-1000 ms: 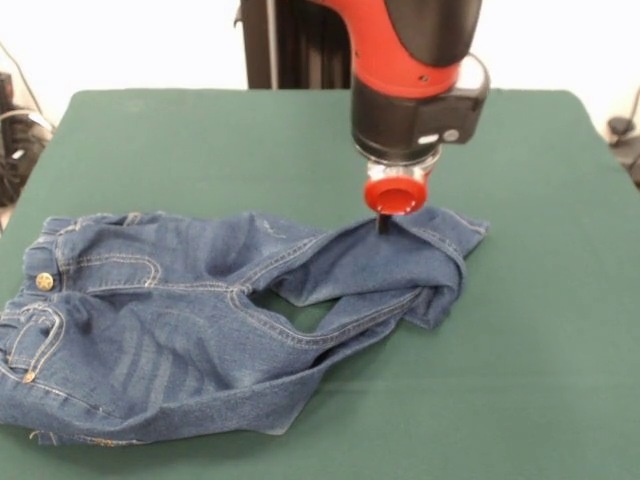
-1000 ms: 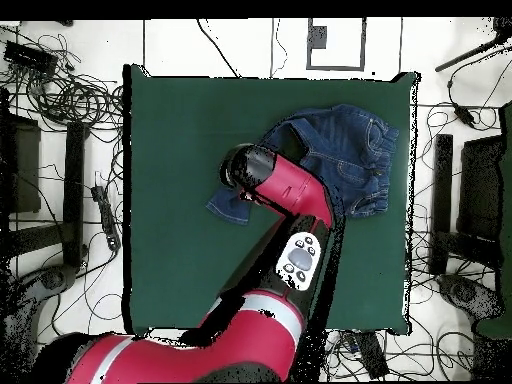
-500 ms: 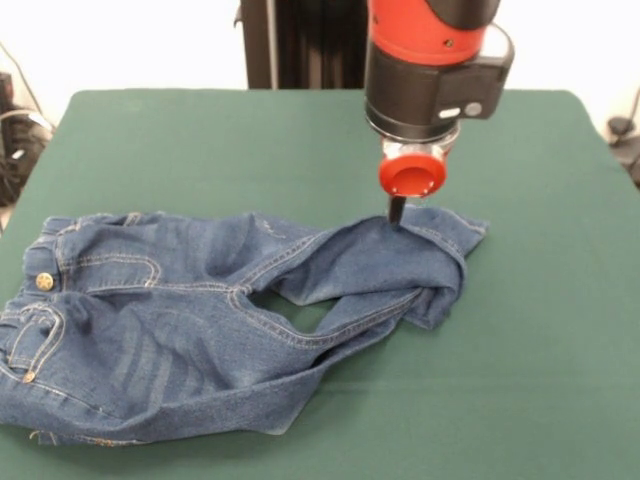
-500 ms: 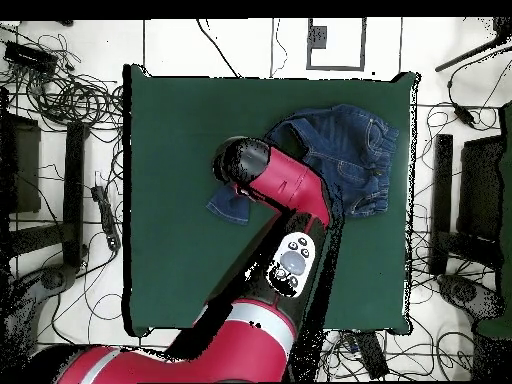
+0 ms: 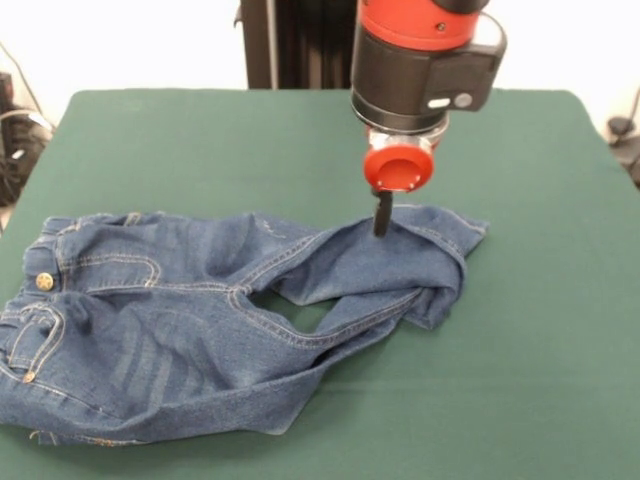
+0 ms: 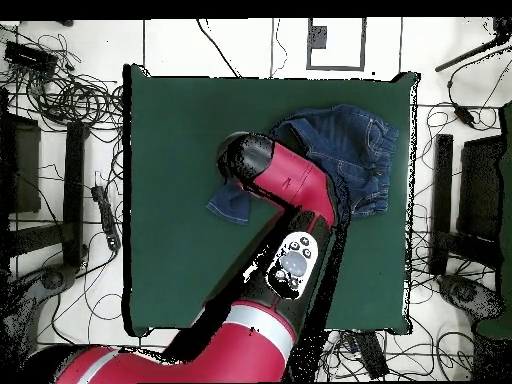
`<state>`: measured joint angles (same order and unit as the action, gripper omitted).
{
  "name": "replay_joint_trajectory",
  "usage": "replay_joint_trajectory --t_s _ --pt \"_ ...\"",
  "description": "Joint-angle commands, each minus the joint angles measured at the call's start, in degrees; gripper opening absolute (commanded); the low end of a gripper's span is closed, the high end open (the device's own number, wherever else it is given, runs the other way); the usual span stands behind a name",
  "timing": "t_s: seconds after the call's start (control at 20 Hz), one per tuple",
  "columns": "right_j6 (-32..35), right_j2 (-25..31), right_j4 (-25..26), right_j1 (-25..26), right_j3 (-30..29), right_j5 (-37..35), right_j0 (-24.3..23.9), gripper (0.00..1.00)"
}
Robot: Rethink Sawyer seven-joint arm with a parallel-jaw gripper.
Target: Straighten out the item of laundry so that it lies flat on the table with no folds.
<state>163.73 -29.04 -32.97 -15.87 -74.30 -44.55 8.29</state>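
The item of laundry is a small pair of blue jeans lying crumpled on the green table. Its waistband and brass button are at the left in the front view. One leg runs right and doubles back on itself near the cuff. My gripper hangs below a red disc, its black tip above the upper edge of that folded leg. It holds no cloth. In the overhead view the arm covers the gripper; the jeans and the folded leg end show beside it.
Bare green table surrounds the jeans on all sides, with most room on the side away from the waistband. Cables and stands lie on the floor around the table.
The gripper first rose and shifted right over the folded leg, then came back left, still raised above the leg's upper edge. The jeans have not visibly moved.
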Motion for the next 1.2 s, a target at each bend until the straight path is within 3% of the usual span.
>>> replay_joint_trajectory --t_s 0.05,0.35,0.6,1.2 --pt "15.4 1.7 -0.8 3.7 0.5 1.3 2.4 1.00" --pt "14.1 5.1 -2.6 2.5 -1.7 -1.2 1.2 1.00" --pt "17.7 6.5 -5.3 3.2 -3.5 1.4 3.3 1.00" --pt "20.6 4.2 -8.8 3.8 -6.3 4.7 7.7 1.00"
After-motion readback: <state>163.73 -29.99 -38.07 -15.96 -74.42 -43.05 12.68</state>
